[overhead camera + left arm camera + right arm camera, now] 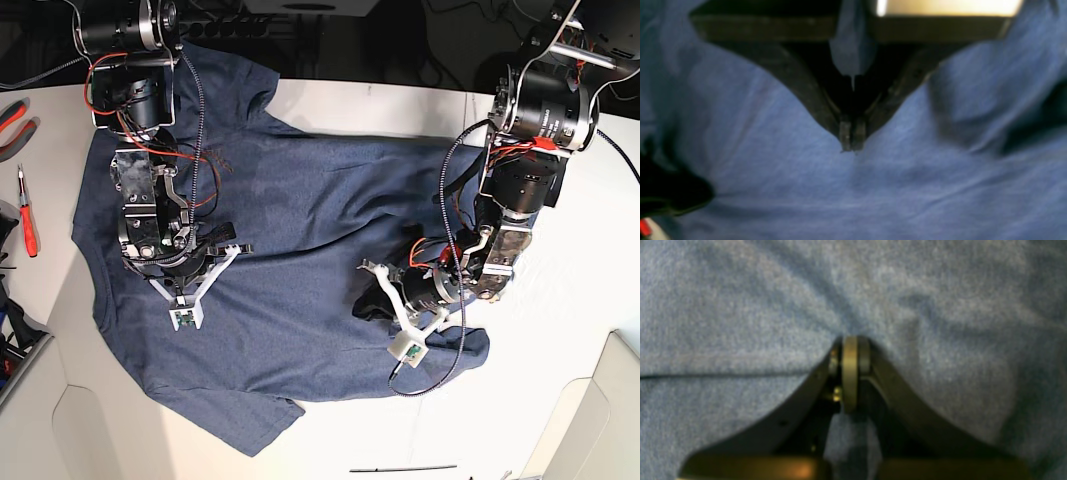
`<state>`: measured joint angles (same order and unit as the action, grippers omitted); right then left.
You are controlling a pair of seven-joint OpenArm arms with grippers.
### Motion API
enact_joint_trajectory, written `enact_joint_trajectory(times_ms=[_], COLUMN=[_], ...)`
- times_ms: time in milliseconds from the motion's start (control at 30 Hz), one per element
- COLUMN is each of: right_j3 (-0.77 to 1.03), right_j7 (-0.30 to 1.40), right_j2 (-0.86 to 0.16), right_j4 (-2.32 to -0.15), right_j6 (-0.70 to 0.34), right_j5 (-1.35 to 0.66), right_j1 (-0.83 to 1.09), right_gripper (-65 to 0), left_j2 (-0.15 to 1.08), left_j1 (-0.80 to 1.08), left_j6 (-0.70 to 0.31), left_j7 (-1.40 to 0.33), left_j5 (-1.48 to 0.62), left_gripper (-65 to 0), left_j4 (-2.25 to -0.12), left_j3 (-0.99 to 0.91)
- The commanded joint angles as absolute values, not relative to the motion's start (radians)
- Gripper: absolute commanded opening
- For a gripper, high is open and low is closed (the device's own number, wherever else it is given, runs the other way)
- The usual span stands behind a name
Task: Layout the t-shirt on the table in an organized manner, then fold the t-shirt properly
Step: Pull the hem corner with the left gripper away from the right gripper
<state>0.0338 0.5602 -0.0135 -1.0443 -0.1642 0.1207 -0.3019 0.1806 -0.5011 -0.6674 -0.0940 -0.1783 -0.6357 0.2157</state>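
Right gripper at eight o'clock in base view, left gripper at four, tips together on both, probably to smooth the rumpled t-shirt against the table.

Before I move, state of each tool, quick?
Left tool: closed, tips together, shirt spread below; no cloth seen between them.
Right tool: closed, tips down at the shirt; can't tell whether a pinch of cloth is caught.
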Motion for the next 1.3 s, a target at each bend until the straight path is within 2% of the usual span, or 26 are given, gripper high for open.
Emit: enact_joint_trajectory(times_ms=[0, 233, 300, 367, 600, 767, 833, 1067, 1200, 1267], right_j3=[0.037, 0.037, 0.037, 0.037, 0.037, 0.037, 0.037, 0.037, 0.037, 0.037], right_j7=[0.608, 0.626, 0.626, 0.626, 0.626, 0.626, 0.626, 0.630, 0.629, 0.629], right_j2=[-0.017, -0.020, -0.020, -0.019, -0.019, -0.019, -0.019, -0.019, -0.019, -0.019], right_j4=[-1.043, -1.043, -1.043, -1.043, -1.043, -1.043, -1.043, -1.043, -1.043, -1.043], right_j6=[-0.154, -0.154, -0.154, -0.154, -0.154, -0.154, -0.154, -0.154, -0.154, -0.155], right_j5=[0.138, 0.138, 0.138, 0.138, 0.138, 0.138, 0.137, 0.138, 0.134, 0.122], right_j1=[-0.307, -0.307, -0.307, -0.307, -0.307, -0.307, -0.307, -0.307, -0.307, -0.307], right_gripper=[-65.0, -65.0, -65.0, -65.0, -65.0, -65.0, -65.0, -65.0, -65.0, -65.0], left_j2=[0.196, 0.291, 0.326, 0.359, 0.422, 0.414, 0.403, 0.365, 0.340, 0.330], left_j1=[-0.533, -0.532, -0.532, -0.532, -0.532, -0.548, -0.567, -0.620, -0.619, -0.620], left_j6=[-0.595, -0.108, -0.021, 0.012, -0.002, -0.236, -0.282, -0.295, -0.205, -0.210], left_j7=[-0.073, -0.072, -0.063, -0.040, 0.044, 0.054, 0.043, 0.050, 0.078, 0.083], left_j5=[-0.182, -0.094, -0.068, -0.062, -0.106, -0.161, -0.169, -0.155, -0.094, -0.074], left_gripper=[-65.0, -65.0, -65.0, -65.0, -65.0, -65.0, -65.0, -65.0, -65.0, -65.0], left_j4=[-0.652, -0.652, -0.652, -0.652, -0.652, -0.647, -0.629, -0.502, -0.447, -0.429], left_j3=[0.211, 0.211, 0.211, 0.211, 0.211, 0.210, 0.211, 0.211, 0.211, 0.211])
